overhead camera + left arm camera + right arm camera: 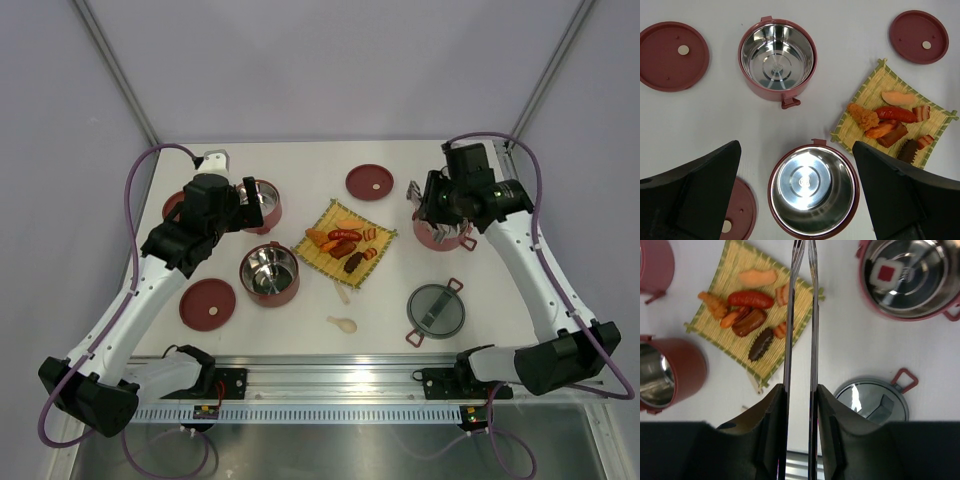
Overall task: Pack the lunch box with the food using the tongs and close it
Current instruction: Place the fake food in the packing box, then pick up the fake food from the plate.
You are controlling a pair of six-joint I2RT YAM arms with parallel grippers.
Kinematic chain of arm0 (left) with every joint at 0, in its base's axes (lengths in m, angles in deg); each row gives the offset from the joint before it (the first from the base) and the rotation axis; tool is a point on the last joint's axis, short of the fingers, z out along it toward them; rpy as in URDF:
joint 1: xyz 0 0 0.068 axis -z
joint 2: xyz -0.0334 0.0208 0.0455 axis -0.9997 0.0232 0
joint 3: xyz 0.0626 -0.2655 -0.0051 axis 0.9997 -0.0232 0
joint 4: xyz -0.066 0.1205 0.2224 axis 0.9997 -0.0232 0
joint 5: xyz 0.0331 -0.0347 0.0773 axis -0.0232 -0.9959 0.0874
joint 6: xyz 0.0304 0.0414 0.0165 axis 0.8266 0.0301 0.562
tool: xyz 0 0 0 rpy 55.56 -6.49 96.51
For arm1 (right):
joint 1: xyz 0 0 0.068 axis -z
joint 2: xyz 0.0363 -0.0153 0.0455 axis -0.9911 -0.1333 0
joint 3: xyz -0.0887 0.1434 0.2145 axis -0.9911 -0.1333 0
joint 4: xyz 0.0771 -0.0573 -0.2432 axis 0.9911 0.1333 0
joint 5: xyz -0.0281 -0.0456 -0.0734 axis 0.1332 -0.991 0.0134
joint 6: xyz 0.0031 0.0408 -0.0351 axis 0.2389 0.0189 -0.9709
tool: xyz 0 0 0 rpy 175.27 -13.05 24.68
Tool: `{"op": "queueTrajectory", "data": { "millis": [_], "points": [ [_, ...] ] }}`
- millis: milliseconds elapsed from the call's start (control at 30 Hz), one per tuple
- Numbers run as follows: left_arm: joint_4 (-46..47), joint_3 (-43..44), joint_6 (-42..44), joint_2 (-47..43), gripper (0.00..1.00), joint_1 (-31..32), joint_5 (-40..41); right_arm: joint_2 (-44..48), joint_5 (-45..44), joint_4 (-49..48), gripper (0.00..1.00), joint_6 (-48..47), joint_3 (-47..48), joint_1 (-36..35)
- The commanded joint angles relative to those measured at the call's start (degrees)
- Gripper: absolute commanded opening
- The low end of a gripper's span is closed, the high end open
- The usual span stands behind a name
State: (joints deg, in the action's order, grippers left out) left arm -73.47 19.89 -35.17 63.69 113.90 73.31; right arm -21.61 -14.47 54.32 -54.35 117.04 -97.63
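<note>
My right gripper (800,390) is partly closed on the tongs (790,330), whose two slim silver arms run up the right wrist view with their tips close together above the mat's edge. The food (751,299) lies on the yellow mat (725,335): a red sausage, orange and brown bits. One lunch box tier (940,307) at the upper right holds a small white-and-red piece (886,273). My left gripper (795,146) is open above an empty tier (812,192). Another empty tier (777,57) stands beyond it. From above, the right gripper (428,205) hovers by the right tier (443,235).
Flat red lids lie on the table (208,304) (369,182), and one more lid (173,205) is partly under the left arm. The grey top lid (436,310) rests at the front right. A small cream spoon (342,323) lies near the front edge.
</note>
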Motion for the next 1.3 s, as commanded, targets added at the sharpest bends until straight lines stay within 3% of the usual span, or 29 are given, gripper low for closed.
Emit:
{"op": "queueTrajectory", "data": {
  "millis": [0,300,1033,1267],
  "points": [
    [2.1,0.0,-0.5,-1.1,0.99,0.1,-0.6,-1.8,2.6,1.8,0.39,-0.4,1.0,-5.5],
    [1.3,1.0,-0.3,-0.4,0.99,0.1,-0.8,-9.6,-0.7,1.0,0.46,0.0,-0.5,-12.5],
    [1.2,0.7,-0.3,0.3,0.99,0.1,-0.3,-19.6,-0.7,-1.8,0.55,-1.2,1.5,-13.9],
    [1.2,0.4,-0.3,0.2,0.99,0.0,-0.2,-21.8,-4.2,-1.2,0.54,-1.9,2.1,-14.9]
  ]
}}
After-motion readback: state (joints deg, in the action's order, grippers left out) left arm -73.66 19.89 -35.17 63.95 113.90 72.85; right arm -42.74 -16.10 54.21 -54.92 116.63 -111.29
